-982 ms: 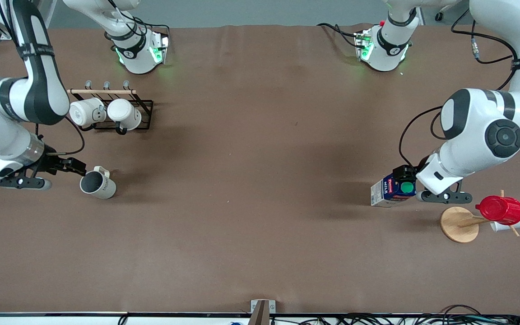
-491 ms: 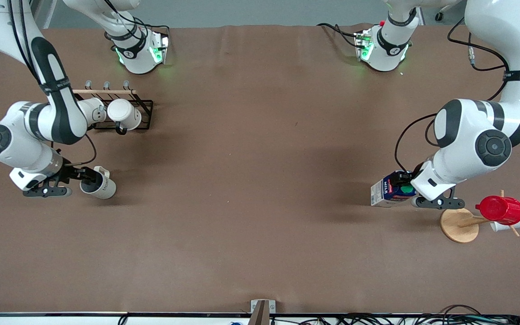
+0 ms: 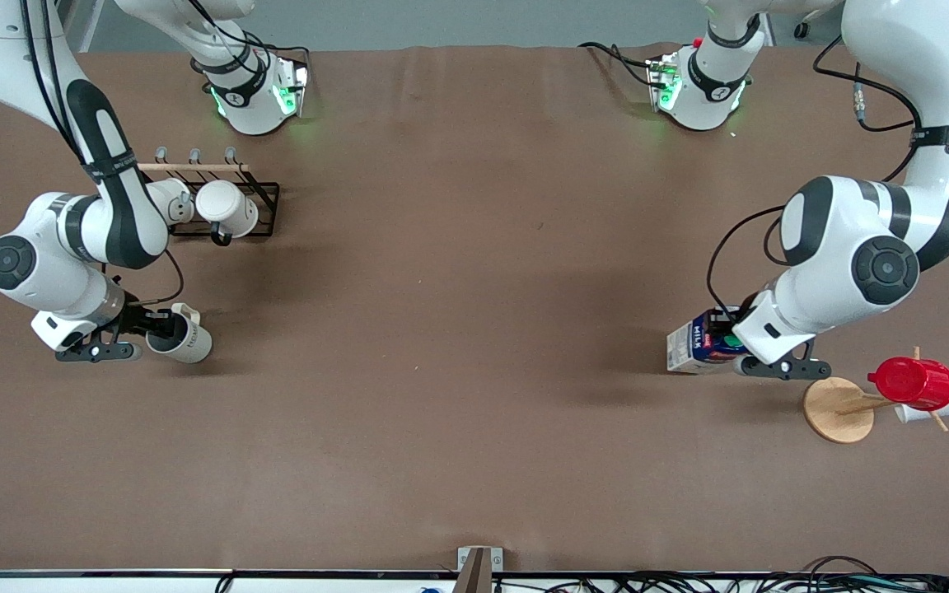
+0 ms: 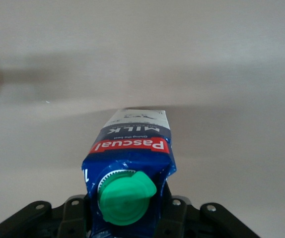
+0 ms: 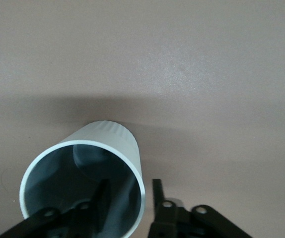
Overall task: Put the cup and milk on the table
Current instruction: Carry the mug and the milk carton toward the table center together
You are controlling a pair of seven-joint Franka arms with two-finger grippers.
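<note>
The table (image 3: 474,412) is filling nearly the whole front view as a matte brown sheet. In the upper left of that view a black wire rack (image 3: 264,216) is carrying two white mugs (image 3: 226,207) lying on their sides under a wooden rail. In the lower right of the frame a wooden peg stand (image 3: 835,409) is holding a red cup (image 3: 913,382) on one of its pegs.

The milk (image 3: 695,350) is sitting at the middle right of the frame, upright, with its whitish lower part pointing toward the table's centre and its green cap (image 4: 126,195) up against the left gripper (image 3: 734,344). In the left wrist view that gripper is clamping the carton's gabled top, one finger on each side.

The cup (image 3: 184,338) is standing at the middle left of the front view, upright so its dark inside is facing the right gripper (image 3: 155,324); nothing is showing inside it. In the right wrist view the right gripper (image 5: 128,201) is straddling the cup's wall, one finger (image 5: 99,198) inside the rim and the other outside.
</note>
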